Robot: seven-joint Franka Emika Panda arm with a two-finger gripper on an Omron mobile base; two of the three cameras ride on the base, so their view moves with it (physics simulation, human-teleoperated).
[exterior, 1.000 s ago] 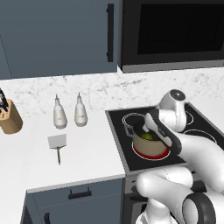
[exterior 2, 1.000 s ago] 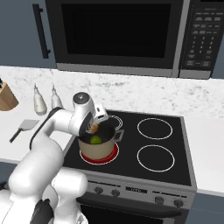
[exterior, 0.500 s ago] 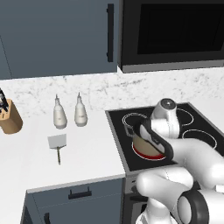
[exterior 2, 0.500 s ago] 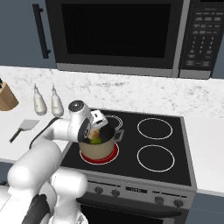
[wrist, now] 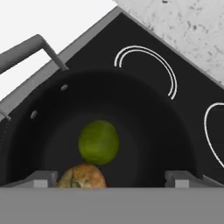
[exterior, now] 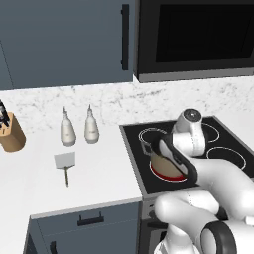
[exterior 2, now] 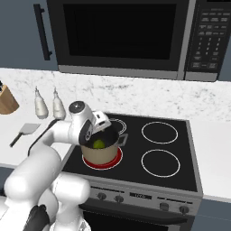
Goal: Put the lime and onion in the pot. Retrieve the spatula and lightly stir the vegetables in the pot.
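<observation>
The lime (wrist: 98,142) lies on the dark floor of the pot (wrist: 39,144), and the onion (wrist: 82,177) sits just beside it, touching or nearly so, at the lower edge of the hand view. From the right base view the lime (exterior 2: 99,144) shows as a green spot inside the pot (exterior 2: 100,154), which stands on the front left burner of the stove (exterior 2: 180,176), ringed in red beneath it. One dark side handle sticks out toward the stove's middle.

The jaws (wrist: 112,178) hang directly above the pot's opening, spread wide apart and holding nothing, one fingertip (wrist: 41,178) to each side of the onion. In the left base view the arm's forearm covers most of the pot (exterior: 163,166).

The spatula (exterior: 65,165) lies flat on the white counter (exterior: 99,173), well apart from the stove, blade toward the wall and handle toward the front edge. Behind it stand two white bottles (exterior: 78,128) near the marble backsplash, and a wooden knife block (exterior: 10,133) sits farther left. A black microwave (exterior 2: 131,36) hangs above the stove.
</observation>
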